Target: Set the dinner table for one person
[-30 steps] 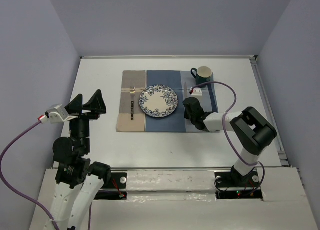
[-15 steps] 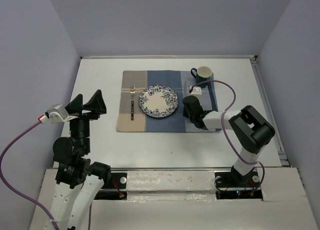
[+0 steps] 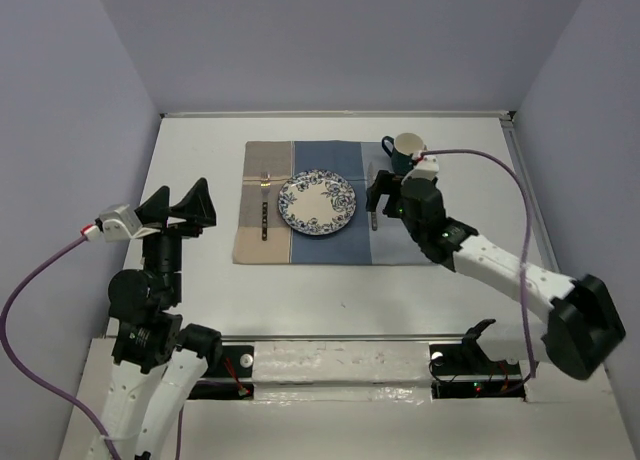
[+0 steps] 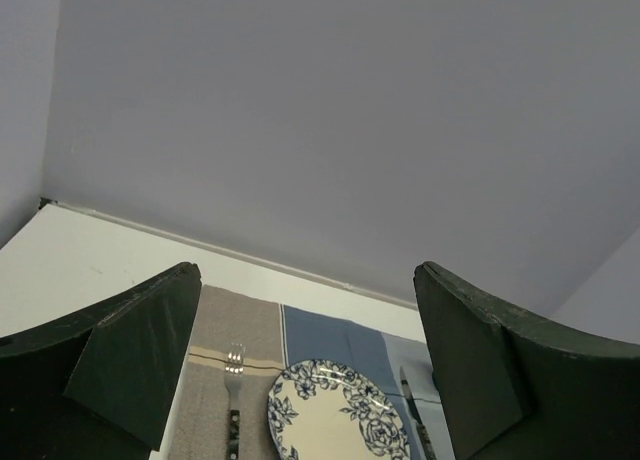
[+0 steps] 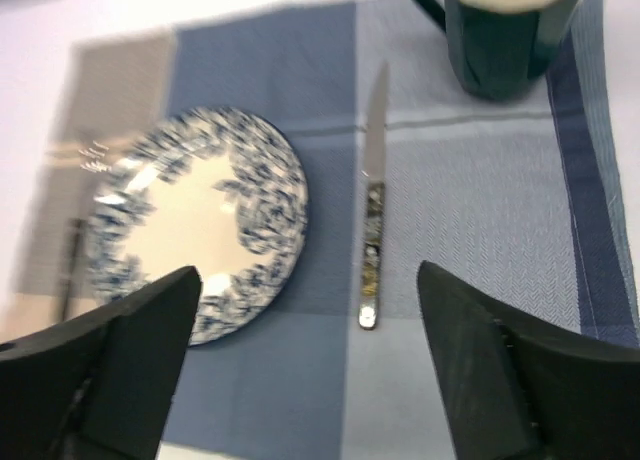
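The dinner table (image 3: 200, 160) is a white top carrying a blue-and-tan placemat (image 3: 300, 242). On the mat, a blue-patterned plate (image 3: 317, 202) lies with a fork (image 3: 264, 205) to its left. A knife (image 5: 374, 210) lies to the plate's right, and a dark green mug (image 3: 407, 148) stands at the back right corner. My right gripper (image 3: 392, 195) hovers open above the knife, holding nothing. The right wrist view shows that gripper (image 5: 310, 275), the plate (image 5: 195, 235) and the mug (image 5: 500, 40). My left gripper (image 3: 182, 202) is raised, open and empty, left of the mat.
Grey walls close in the table on three sides. A raised rail (image 3: 530, 210) runs along the right edge. The left wrist view looks past its open gripper (image 4: 308, 280) at the fork (image 4: 234, 380), the plate (image 4: 335, 415) and the back wall.
My right gripper opened and let go of the knife, which now lies on the mat. It then rose and its arm swung out to the right. The left arm barely moved.
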